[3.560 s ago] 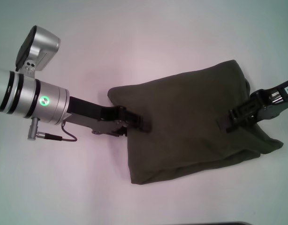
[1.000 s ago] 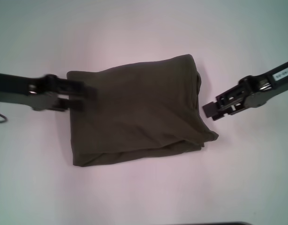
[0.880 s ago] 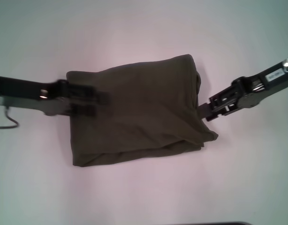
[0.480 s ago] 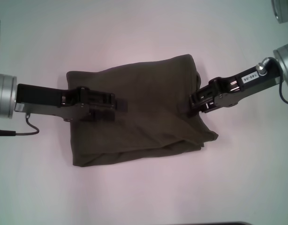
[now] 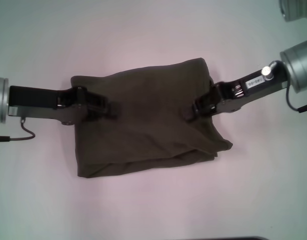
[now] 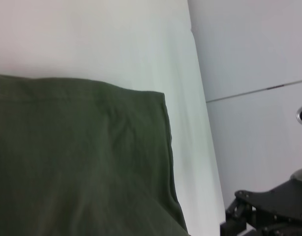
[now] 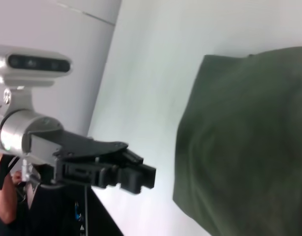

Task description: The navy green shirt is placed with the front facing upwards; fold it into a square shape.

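Note:
The olive green shirt [image 5: 148,130] lies folded into a rough square in the middle of the white table, plain olive side up, with looser layers sticking out at its near right corner. My left gripper [image 5: 107,107] reaches in from the left and hovers open over the shirt's left part. From the right, my right gripper [image 5: 193,111] comes in open over the shirt's right part. The left wrist view shows the shirt [image 6: 82,157] and the right gripper [image 6: 234,219] beyond it. In the right wrist view I see the shirt [image 7: 249,142] and the left gripper [image 7: 141,177].
The white table [image 5: 153,210] surrounds the shirt on all sides. A dark strip shows at the table's near edge [image 5: 228,238]. The table's far edge and a pale wall or floor [image 6: 254,59] appear in the left wrist view.
The shirt has slid left since the first frame. In the last second the right gripper came in from outside its edge to above it, and the left one moved farther in over it; the left one then drew back slightly.

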